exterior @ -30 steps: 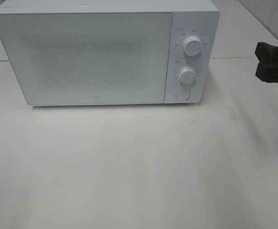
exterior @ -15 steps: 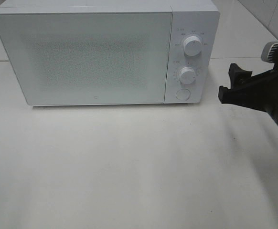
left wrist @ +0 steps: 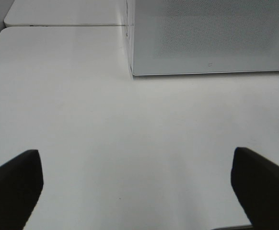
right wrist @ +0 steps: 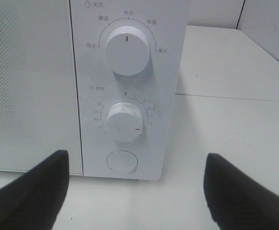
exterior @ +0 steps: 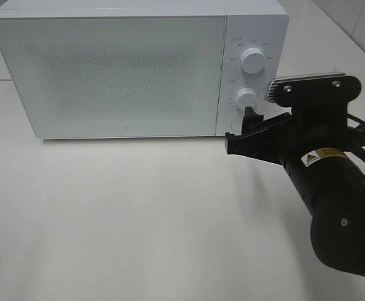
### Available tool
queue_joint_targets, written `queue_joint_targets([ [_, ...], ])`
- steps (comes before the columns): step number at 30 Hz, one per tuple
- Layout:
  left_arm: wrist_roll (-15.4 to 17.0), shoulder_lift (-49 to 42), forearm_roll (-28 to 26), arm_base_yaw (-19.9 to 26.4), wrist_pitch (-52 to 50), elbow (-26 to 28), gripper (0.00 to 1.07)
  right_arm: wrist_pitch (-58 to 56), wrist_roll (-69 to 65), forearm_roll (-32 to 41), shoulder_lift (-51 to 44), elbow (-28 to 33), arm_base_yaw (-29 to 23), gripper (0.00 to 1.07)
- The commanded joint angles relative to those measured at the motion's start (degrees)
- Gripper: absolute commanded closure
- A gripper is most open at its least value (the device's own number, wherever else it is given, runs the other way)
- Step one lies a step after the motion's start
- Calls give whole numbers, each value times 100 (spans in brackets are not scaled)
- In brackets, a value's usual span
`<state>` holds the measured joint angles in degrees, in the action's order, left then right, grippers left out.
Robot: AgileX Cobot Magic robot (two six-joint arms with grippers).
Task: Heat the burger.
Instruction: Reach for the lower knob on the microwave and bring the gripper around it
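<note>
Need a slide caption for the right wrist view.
Open right gripper faces the microwave's control panel: power dial on top, timer dial beneath, round button lowest.

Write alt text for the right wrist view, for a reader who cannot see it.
The control panel of a white microwave fills the view, with an upper knob, a lower knob and a round button beneath them. The right gripper is open and touches nothing, its dark fingers either side of the button. A white table shows beside the microwave.
</note>
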<state>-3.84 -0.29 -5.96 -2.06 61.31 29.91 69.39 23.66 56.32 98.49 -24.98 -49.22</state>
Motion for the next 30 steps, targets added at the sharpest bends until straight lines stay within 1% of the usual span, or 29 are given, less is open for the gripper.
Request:
queue_joint_targets([
  [1, 34, -109, -11, 17, 6, -23, 7, 470, 63, 11, 155, -143, -29, 31],
  [7, 34, -109, -11, 17, 6, -23, 7, 470, 23, -11, 470, -401, -29, 31],
  [9, 34, -109, -11, 17, 6, -23, 7, 458, 23, -6, 642, -613, -11, 31],
  [11, 34, -109, -11, 17, 6, -23, 7, 447, 23, -6, 676, -653, 11, 31],
  [15, 34, -109, -11, 17, 6, -23, 7, 395, 23, -103, 894, -940, 264, 31],
  [18, 34, -109, -11, 17, 6, -23, 7, 378, 23, -132, 928, -985, 304, 31],
  [20, 34, -109, -11, 17, 6, -23, 7, 264, 23, -304, 1043, -1140, 424, 31],
  [26, 34, -109, -11, 17, 6, -23, 7, 86, -17, -481, 1346, -1415, 688, 31],
  [30, 34, -103, -6, 17, 6, -23, 7, 103, -115, -510, 1467, -1524, 728, 31],
])
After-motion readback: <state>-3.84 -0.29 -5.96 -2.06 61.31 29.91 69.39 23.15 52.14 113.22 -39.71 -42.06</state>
